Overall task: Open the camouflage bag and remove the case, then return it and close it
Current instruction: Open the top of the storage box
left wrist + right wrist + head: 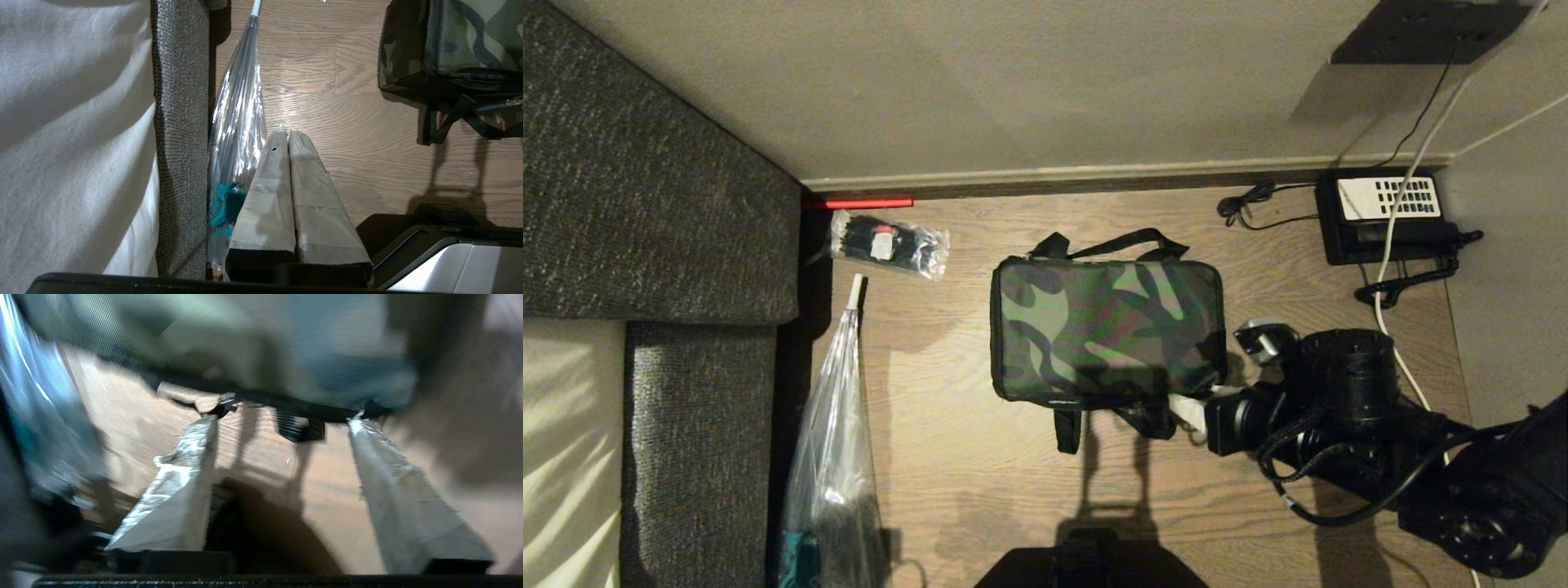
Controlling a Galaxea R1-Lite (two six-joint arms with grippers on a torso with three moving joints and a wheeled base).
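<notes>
Right claw (282, 420) has its two taped fingers (179, 486) spread wide w/ nothing between them, tips just at the near lower edge of the camouflage bag (1107, 331), close to the black straps (1066, 429) hanging off that side. In the head view its pale fingertips show at the bag's near right corner, arm coming in low from the right. The bag sits flat on the wood floor (947, 457), lid down and shut as far as I can see; the case isn't visible, presumably inside. Left claw (288, 136) is parked off to the left, fingers pressed together, empty, pointing down beside a clear plastic umbrella (833, 441) and the grey sofa edge (703, 408). Step in hand looks like finding the zip pull to open the lid. To do it well: go for the pull tab, not the loose strap webbing; close on it squarely, then drag along the seam, keeping the pull low so the soft bag doesn't slide or lift. Right wrist view is too smeared to pick out the tab.
</notes>
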